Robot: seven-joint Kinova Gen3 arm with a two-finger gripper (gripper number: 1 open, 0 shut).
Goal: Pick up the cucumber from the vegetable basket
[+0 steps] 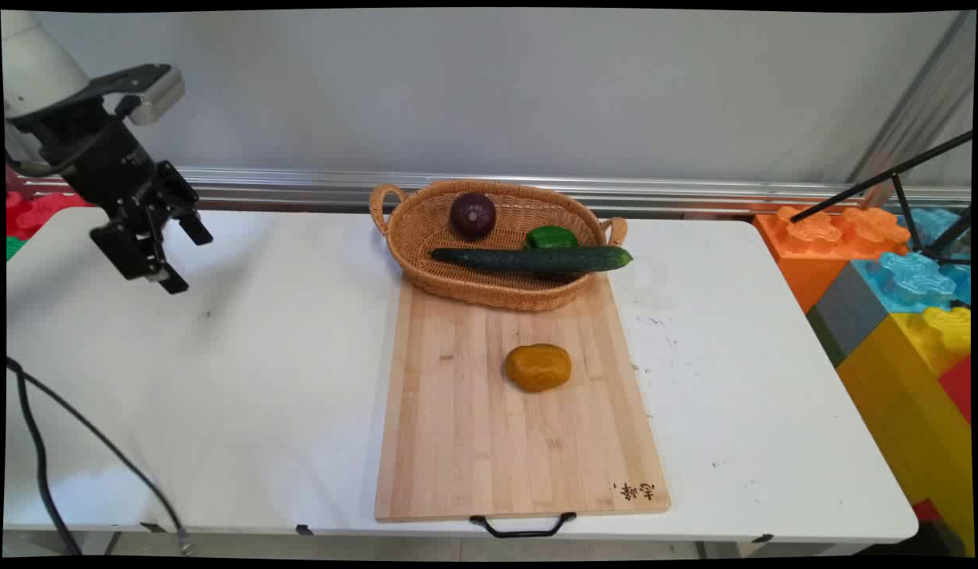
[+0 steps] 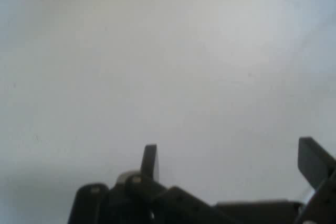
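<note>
My black gripper (image 1: 190, 259) hangs open above the table's far left part, with nothing between its fingers. In the hand view the gripper (image 2: 231, 161) shows only bare white table beyond its fingertips (image 2: 150, 160). Well to its right lies a wooden cutting board (image 1: 457, 427) with an orange-yellow potato-like vegetable (image 1: 538, 367) near its middle. A wicker basket (image 1: 425, 229) rests on the board's far end. In it are a dark red onion (image 1: 473, 215), a green pepper (image 1: 550, 237) and a long cucumber (image 1: 532, 258) that lies across it.
Large orange, blue, grey and yellow toy blocks (image 1: 892, 292) stand off the table's right end, with a black tripod leg (image 1: 884, 178) above them. Red blocks (image 1: 38, 209) show at far left. A black cable (image 1: 77, 442) runs across the table's near left corner.
</note>
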